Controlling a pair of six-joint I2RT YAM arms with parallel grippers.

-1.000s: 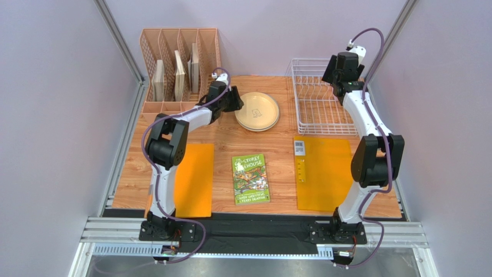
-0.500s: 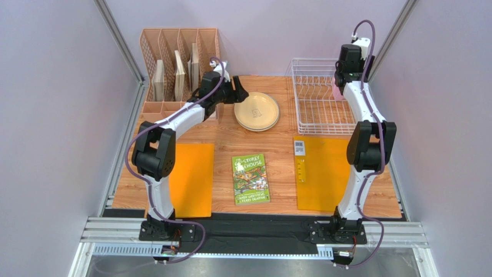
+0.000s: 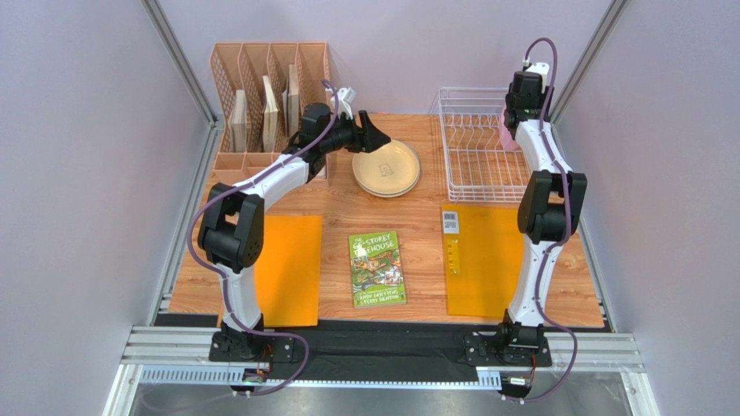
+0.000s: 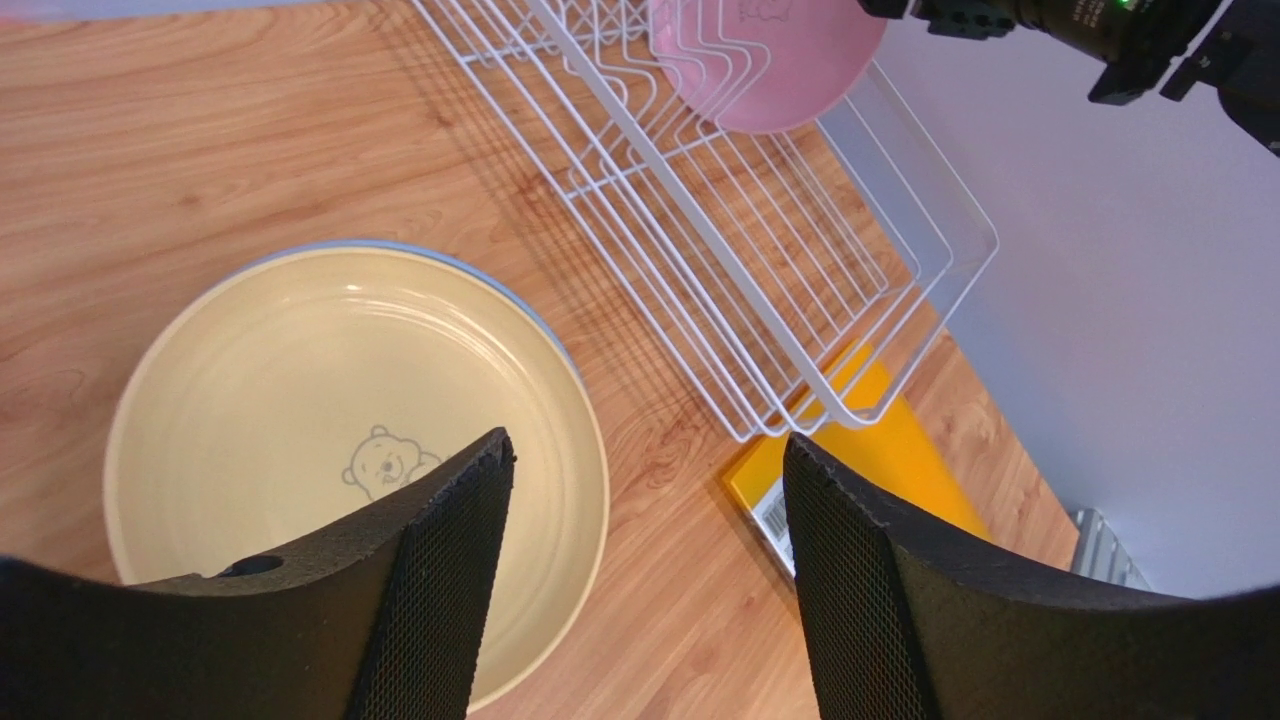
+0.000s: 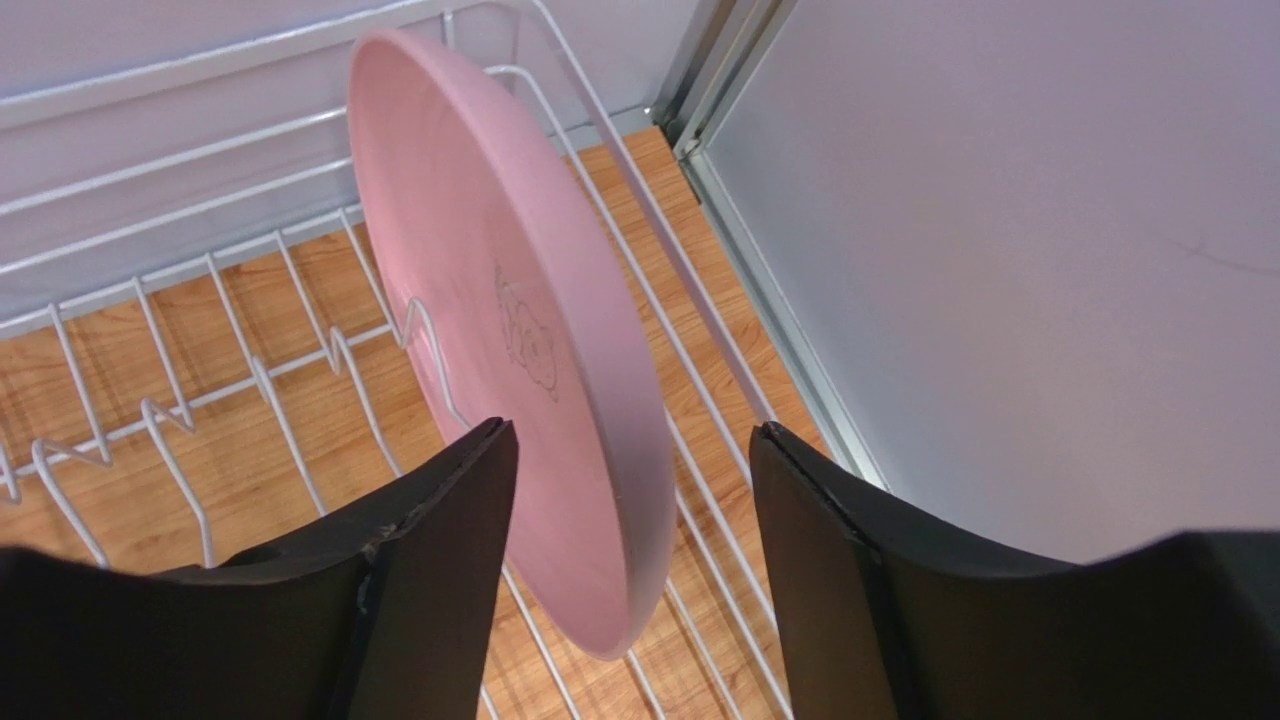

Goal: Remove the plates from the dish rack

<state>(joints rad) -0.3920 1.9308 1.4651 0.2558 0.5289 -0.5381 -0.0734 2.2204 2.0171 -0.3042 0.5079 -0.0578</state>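
A pale yellow plate (image 3: pixel 387 165) lies on the table on top of a light blue plate, whose rim shows in the left wrist view (image 4: pixel 544 330). My left gripper (image 3: pixel 369 136) is open and empty, raised above the stack's far left edge; the yellow plate (image 4: pixel 301 405) shows below its fingers. A pink plate (image 5: pixel 511 330) stands on edge in the white wire dish rack (image 3: pixel 473 152) at its far right end, also visible in the top view (image 3: pixel 505 137). My right gripper (image 5: pixel 631 495) is open, its fingers on either side of the pink plate's rim, not closed on it.
A pinkish-tan slotted organizer (image 3: pixel 265 100) with flat items stands at the back left. A green book (image 3: pixel 377 268) lies at the centre front. Orange mats (image 3: pixel 291 269) (image 3: pixel 486 260) lie left and right. Grey walls close in on both sides.
My left gripper has let go of the yellow plate, lifted and swung right above the stack. My right arm has reached farther back and right to the pink plate in the rack.
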